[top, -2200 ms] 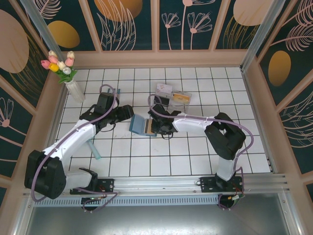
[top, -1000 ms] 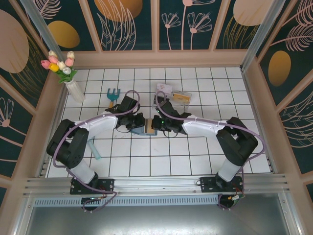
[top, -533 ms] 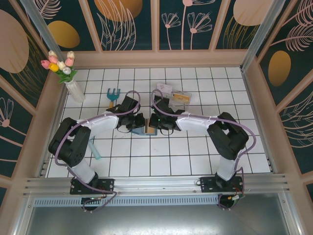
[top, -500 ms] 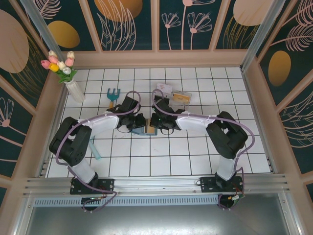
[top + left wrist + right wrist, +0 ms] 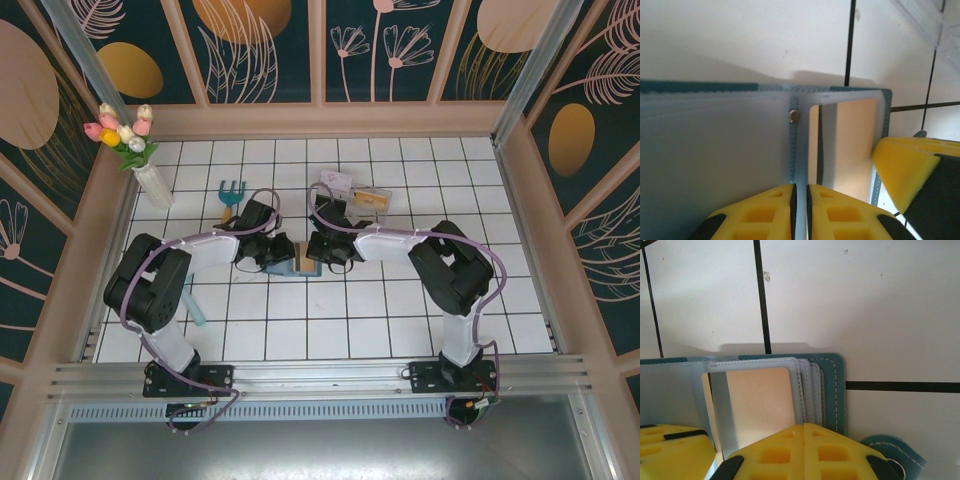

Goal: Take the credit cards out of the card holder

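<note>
card holder [image 5: 297, 262]: laid on the table [image 5: 380, 320] at frame centre, flanked left by the left gripper [image 5: 283, 253] and right by the right gripper [image 5: 313, 252].
credit card [image 5: 760, 402]: seated inside the card holder's pocket.
box [image 5: 368, 198]: set up-right of the card holder.
rake [image 5: 231, 193]: set up-left.
vase [image 5: 153, 182]: far upper left.

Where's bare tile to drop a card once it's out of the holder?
Free: the tiles between the card holder and the near rail, and those by the right wall. Crowded: behind the holder, where the clear box and teal rake sit.
</note>
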